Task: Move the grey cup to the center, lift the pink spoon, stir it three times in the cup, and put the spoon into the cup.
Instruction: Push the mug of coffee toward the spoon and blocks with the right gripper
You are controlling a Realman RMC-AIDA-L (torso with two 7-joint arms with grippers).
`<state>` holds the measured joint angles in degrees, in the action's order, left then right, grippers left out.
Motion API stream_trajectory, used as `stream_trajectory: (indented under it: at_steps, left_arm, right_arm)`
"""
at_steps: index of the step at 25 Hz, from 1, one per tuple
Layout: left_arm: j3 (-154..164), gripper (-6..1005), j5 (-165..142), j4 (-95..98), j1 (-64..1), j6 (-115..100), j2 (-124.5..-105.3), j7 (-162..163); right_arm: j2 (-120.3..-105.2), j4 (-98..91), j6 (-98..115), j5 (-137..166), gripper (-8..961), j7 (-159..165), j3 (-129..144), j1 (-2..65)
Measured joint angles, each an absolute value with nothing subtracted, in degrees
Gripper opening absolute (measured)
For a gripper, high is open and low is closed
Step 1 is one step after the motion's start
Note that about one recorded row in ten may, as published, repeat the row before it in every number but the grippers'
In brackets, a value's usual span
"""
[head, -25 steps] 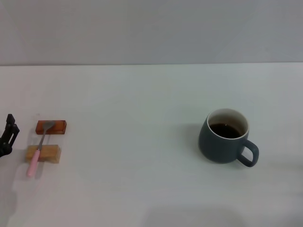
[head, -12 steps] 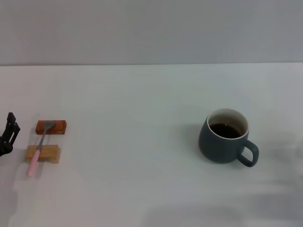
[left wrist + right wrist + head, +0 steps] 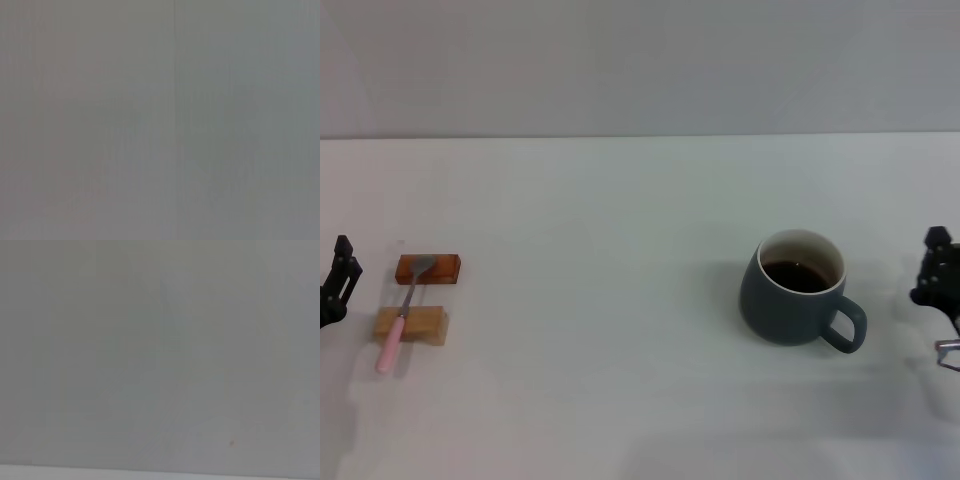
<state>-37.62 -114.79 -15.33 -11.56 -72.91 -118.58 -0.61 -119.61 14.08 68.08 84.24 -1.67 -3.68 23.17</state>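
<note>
While the head view shows the grey cup [image 3: 793, 288] standing right of the tabletop's [image 3: 620, 230] middle, handle toward the right end effector [image 3: 940, 285] at the right edge, whether that end effector is open or closed cannot be told. The pink spoon [image 3: 400, 327] lies far left across two wooden blocks [image 3: 420, 297], just beside the left end effector [image 3: 338, 290], whose state is also unclear. Moving the cup first probably calls for a level, slow grasp near the handle, since dark liquid fills it. Both wrist views show only a blank pale surface, so neither helps.
</note>
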Motion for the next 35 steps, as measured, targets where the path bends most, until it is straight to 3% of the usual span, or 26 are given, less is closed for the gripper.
stream_trajectory:
  at_steps: [35]
  left_arm:
    - [-38.2, 843, -114.8, -15.5, -11.4, -73.9, -118.57, -0.4]
  right_arm:
    - [-119.71, 20.1, 63.6, 96.3, -1, -1.7, -3.8, 25.2]
